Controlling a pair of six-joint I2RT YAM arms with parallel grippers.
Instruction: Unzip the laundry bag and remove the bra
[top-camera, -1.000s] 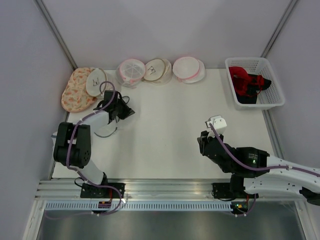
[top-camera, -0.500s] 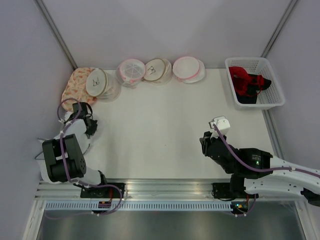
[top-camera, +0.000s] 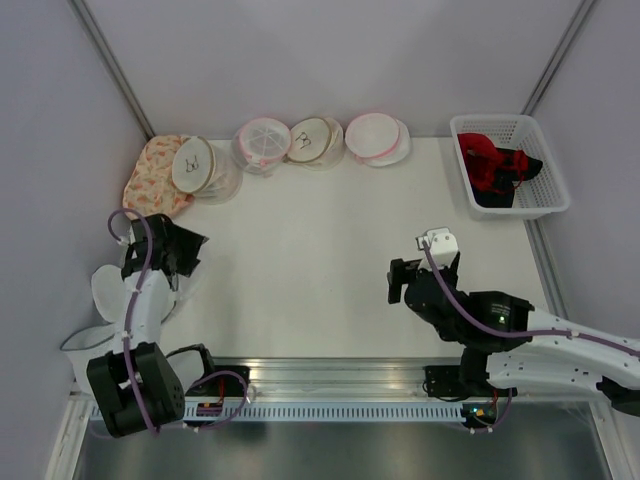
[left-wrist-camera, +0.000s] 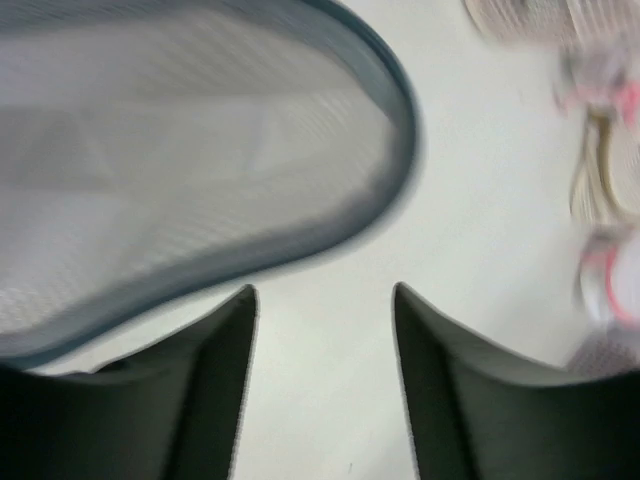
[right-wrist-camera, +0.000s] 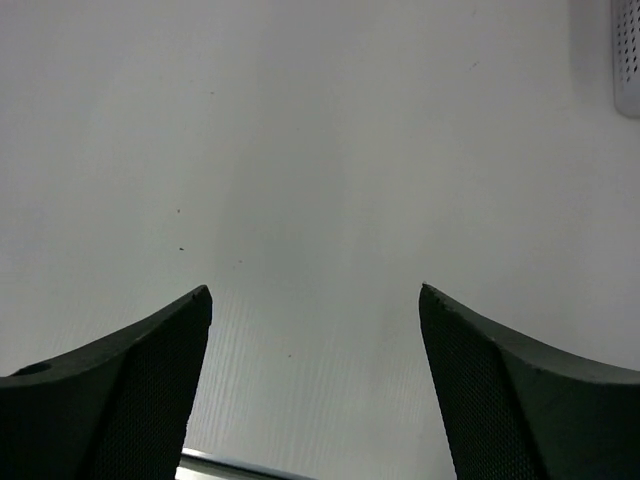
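The left gripper is standing partly open with nothing between its fingers, and a white mesh bag with a dark rim is lying just ahead of it, blurred. The right gripper is hanging wide open over the bare table at the near right, also holding nothing. I am judging that no zip is in hand now, so the next move is calling for a grip on one bag and its zip tab. The top view is showing the other laundry bags in a row at the far edge. It is also showing the basket at the far right, with red and black garments, perhaps bras. The left wrist view is showing the mesh and the rim.
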